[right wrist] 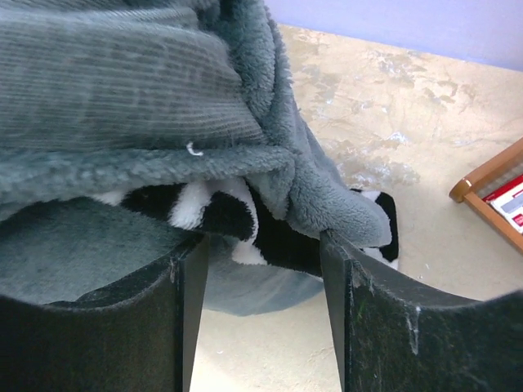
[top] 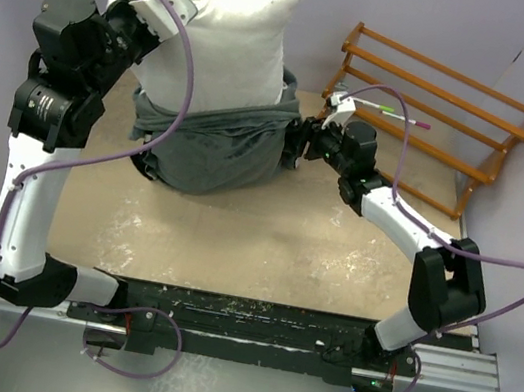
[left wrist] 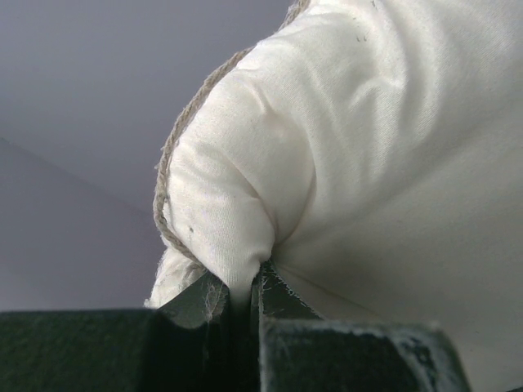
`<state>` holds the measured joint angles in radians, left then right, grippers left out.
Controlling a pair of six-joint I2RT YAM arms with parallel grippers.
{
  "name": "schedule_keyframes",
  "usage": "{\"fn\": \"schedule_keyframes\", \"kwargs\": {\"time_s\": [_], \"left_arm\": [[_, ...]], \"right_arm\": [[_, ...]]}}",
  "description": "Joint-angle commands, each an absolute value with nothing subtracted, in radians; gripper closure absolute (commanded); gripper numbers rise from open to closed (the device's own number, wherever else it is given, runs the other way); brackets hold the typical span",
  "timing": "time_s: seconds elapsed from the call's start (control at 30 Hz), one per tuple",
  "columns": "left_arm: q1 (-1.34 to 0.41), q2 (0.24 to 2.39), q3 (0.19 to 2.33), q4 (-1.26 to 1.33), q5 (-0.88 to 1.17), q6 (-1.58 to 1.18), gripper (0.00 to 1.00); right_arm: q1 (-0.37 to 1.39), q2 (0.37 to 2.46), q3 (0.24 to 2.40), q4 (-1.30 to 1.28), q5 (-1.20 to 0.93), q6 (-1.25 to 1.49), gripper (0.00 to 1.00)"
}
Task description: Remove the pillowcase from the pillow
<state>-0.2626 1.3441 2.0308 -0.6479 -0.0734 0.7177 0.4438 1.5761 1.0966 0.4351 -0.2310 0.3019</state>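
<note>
White cotton is all your left hand (left wrist: 245,286) has: it is clenched on one pinched corner of the pillow (top: 230,33), held high at the far side of the table (top: 263,247). The pillowcase (top: 215,147) is bunched, grey plush outward, round the pillow's lower half and sags onto the table. Your right hand (right wrist: 261,245) sits at its right edge, released, with a zebra-striped fold lying loose between the parted fingers.

That corner pinch is thin. I judge a hard tug from the right could drag it out, and the pillow would drop back into the cover. If you close the right hand as it stands, you may catch only the fluffy hem, which looks likely to slip. Grab too deep and you could trap the pillow along with the cover. A wide pull rightward risks hitting the wooden rack (top: 429,114) just beyond that arm.

The table is sandy and scuffed with pale patches; the walls are plain lilac.
</note>
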Motion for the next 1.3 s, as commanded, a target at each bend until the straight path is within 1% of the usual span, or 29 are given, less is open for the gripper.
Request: {"fn": "schedule_keyframes", "kwargs": {"time_s": [0.0,0.03,0.1,0.23,0.27,0.3,0.4,0.53,0.73,0.87,0.97,1.1,1.2,1.27], "left_arm": [[-0.253,1.298,2.046,-0.546,-0.083,0.738,1.0],[-0.253,1.297,2.045,-0.547,-0.084,0.739,1.0],[-0.253,1.294,2.046,-0.549,-0.081,0.744,1.0],[-0.252,1.289,2.049,-0.554,-0.082,0.758,1.0],[-0.253,1.287,2.051,-0.554,-0.081,0.76,1.0],[-0.252,1.286,2.053,-0.555,-0.082,0.762,1.0],[-0.253,1.29,2.071,-0.56,-0.081,0.758,1.0],[-0.253,1.298,2.094,-0.553,-0.091,0.756,1.0],[-0.253,1.322,2.128,-0.472,-0.171,0.804,1.0],[-0.253,1.359,2.187,-0.417,-0.258,0.842,1.0],[-0.253,1.379,2.22,-0.349,-0.305,0.86,1.0],[-0.253,1.402,2.284,-0.282,-0.322,0.834,1.0],[-0.253,1.393,2.3,-0.306,-0.268,0.753,1.0],[-0.253,1.363,2.261,-0.355,-0.168,0.702,1.0]], "right_arm": [[0.452,1.607,1.153,0.5,-0.223,0.291,0.46],[0.453,1.613,1.159,0.499,-0.206,0.292,0.48],[0.453,1.621,1.169,0.496,-0.151,0.3,0.58],[0.453,1.618,1.19,0.474,-0.072,0.314,0.9],[0.453,1.613,1.188,0.478,-0.065,0.321,0.97],[0.453,1.61,1.186,0.481,-0.063,0.324,1.0],[0.454,1.606,1.164,0.486,-0.064,0.344,1.0],[0.464,1.606,1.07,0.51,-0.042,0.391,1.0],[0.492,1.676,0.888,0.379,0.169,0.644,1.0],[0.606,1.739,0.834,0.291,0.357,0.744,1.0],[0.651,1.781,0.795,0.275,0.414,0.83,1.0],[0.662,1.82,0.768,0.278,0.425,0.884,1.0],[0.661,1.768,0.728,0.307,0.444,0.892,1.0],[0.663,1.637,0.689,0.338,0.488,0.859,1.0]]}}
